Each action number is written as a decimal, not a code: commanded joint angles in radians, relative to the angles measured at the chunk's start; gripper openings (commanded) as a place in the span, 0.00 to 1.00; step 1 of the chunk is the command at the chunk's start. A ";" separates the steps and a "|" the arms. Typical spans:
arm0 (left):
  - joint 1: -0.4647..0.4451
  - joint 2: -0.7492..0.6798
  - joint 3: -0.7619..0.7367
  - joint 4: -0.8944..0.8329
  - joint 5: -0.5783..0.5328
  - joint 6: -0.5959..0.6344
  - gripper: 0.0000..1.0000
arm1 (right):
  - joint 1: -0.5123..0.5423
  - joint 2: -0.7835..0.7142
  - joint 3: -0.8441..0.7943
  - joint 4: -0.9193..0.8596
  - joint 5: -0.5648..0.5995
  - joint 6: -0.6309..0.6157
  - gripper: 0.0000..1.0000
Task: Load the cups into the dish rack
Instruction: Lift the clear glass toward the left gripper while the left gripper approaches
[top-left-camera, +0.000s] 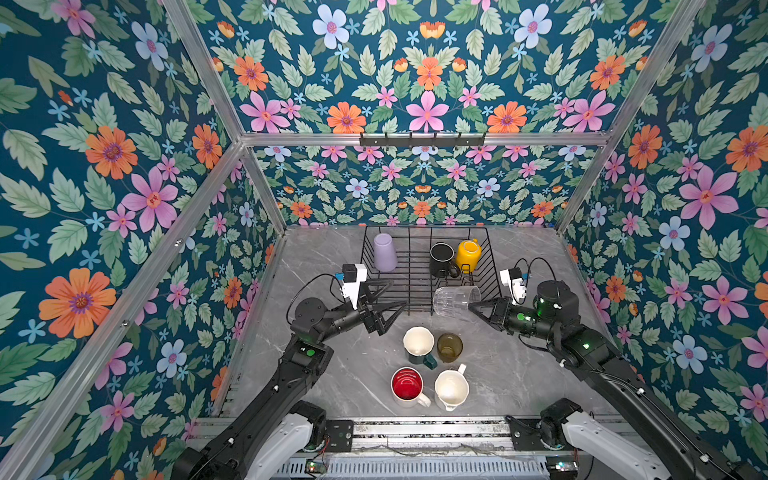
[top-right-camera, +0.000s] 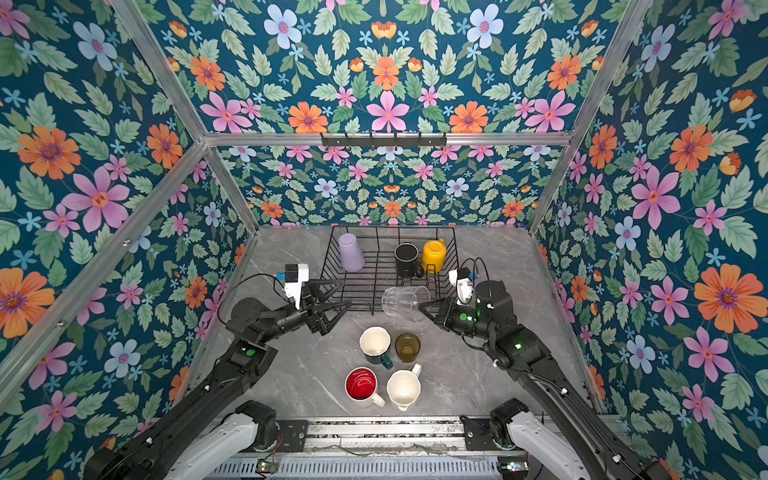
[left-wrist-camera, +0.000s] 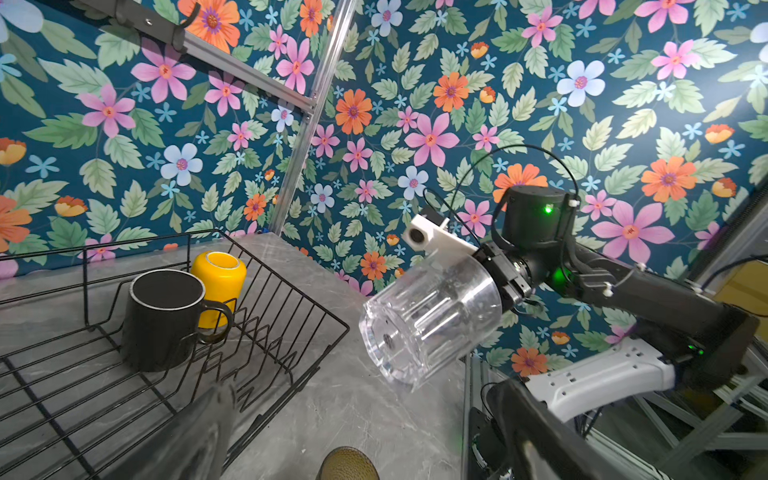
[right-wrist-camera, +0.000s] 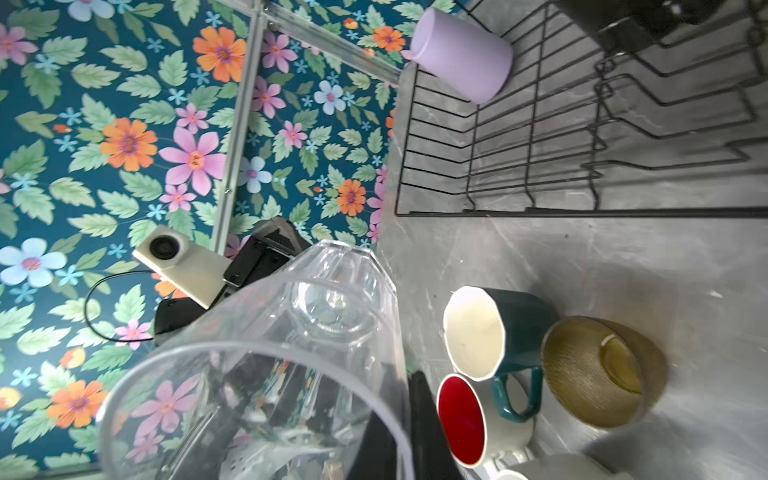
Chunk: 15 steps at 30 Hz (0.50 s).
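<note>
— Where is the clear glass (top-left-camera: 456, 301)?

— Up in the air, at the near right corner of the dish rack (top-left-camera: 415, 274). The right gripper (top-left-camera: 473, 307) has its fingers shut tight on the rim, at the open end. Nothing else touches the glass.

— And the left gripper (top-left-camera: 398, 293)?

— Its fingers are wide open and hold nothing. It hangs by the near left side of the rack.

— What could go wrong?

— The glass is ribbed, but only a thin bit of rim is pinched. I think it could slip or swing. Then it would drop on the front wire (top-left-camera: 419, 312) or on the table (top-left-camera: 519, 374). If it goes in too low, its bottom could bang that wire. The black mug (top-left-camera: 441, 259) and the yellow mug (top-left-camera: 468, 254) stand in the rack just behind it, so a long push could knock them. The lilac cup (top-left-camera: 384, 251) is in the far left corner, well away.

— Which way does the glass point?

— It lies on its side. Its long way runs about level, from left to right. The bottom points toward the left gripper and a bit down. The open end faces the right gripper. I guess it needs a turn before it can stand in the rack.
</note>
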 joint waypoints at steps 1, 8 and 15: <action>0.001 -0.001 0.009 0.053 0.059 0.004 1.00 | 0.001 0.032 0.013 0.211 -0.114 0.038 0.00; 0.001 -0.002 0.006 0.051 0.069 0.000 1.00 | 0.017 0.095 0.029 0.351 -0.196 0.067 0.00; 0.001 -0.001 0.002 0.092 0.106 -0.022 1.00 | 0.083 0.158 0.068 0.377 -0.204 0.031 0.00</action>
